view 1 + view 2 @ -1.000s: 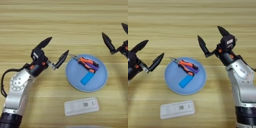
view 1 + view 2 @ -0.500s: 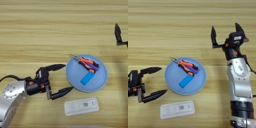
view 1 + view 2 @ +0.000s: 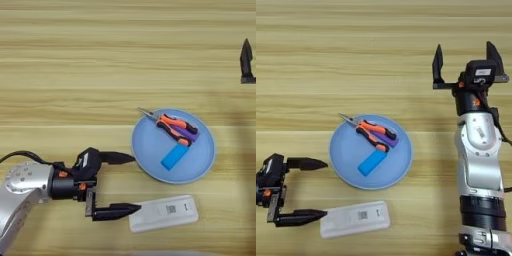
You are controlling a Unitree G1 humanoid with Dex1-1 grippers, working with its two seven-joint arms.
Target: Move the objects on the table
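- Left tool (image 3: pixel 124 182) is seen low over the counter (image 3: pixel 75 60), fingers spread wide apart, nothing held between them.
- Its lower finger tip lies at, or just touching, the near end of the white device (image 3: pixel 164 213); contact cannot be confirmed. Its upper finger points toward the rim of the blue plate (image 3: pixel 145 155), just short of it.
- The white device lies flat on the counter, directly ahead of the lower finger, label side up, just below the plate and apart from it.
- The pliers (image 3: pixel 169 127) rest inside the plate, beyond and above the left tool, beside a small blue block (image 3: pixel 174 156) and partly over a purple piece (image 3: pixel 190 135).
- Right tool (image 3: pixel 465 62) is held high, well apart from everything, fingers spread, empty; it looks idle.
- Step judged in hand: approach to the white device by the left tool, grasp not yet made.
- Next move is judged to call for the open fingers to be shifted toward the device so both sides of its short end are straddled, then closed.
- Risk noted: the device is flat and thin, so it may be pushed along the counter rather than gripped; the plate rim sits close to the upper finger.
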